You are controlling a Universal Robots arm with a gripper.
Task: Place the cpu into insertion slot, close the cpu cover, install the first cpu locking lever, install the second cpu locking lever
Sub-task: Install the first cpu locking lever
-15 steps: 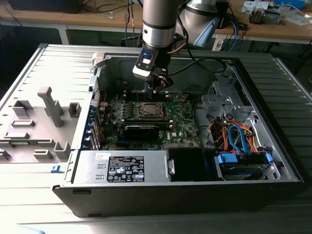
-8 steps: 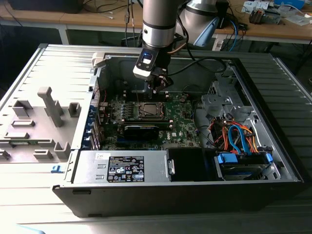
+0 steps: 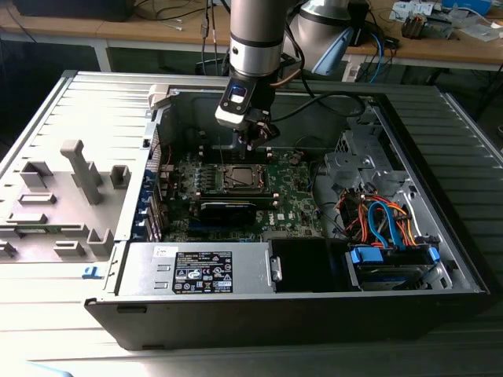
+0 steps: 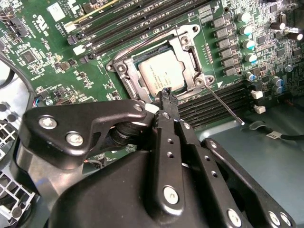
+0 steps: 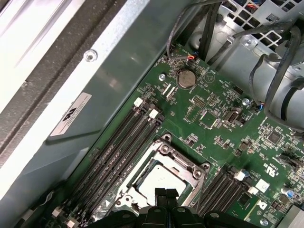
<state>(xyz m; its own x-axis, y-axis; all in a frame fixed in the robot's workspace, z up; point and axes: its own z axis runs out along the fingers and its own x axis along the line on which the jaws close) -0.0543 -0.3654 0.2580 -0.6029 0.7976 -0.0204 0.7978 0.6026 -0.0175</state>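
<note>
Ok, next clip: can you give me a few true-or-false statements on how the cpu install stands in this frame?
1. The cpu sits in the insertion slot. True.
2. The cpu cover stands upright and open. False: it lies flat, framing the cpu.
3. The gripper hangs above the grey power supply box. False: it is at the edge of the insertion slot, over the green board.
4. A thin metal lever juts out from a corner of the cpu cover, across the long black memory slots. True.
</note>
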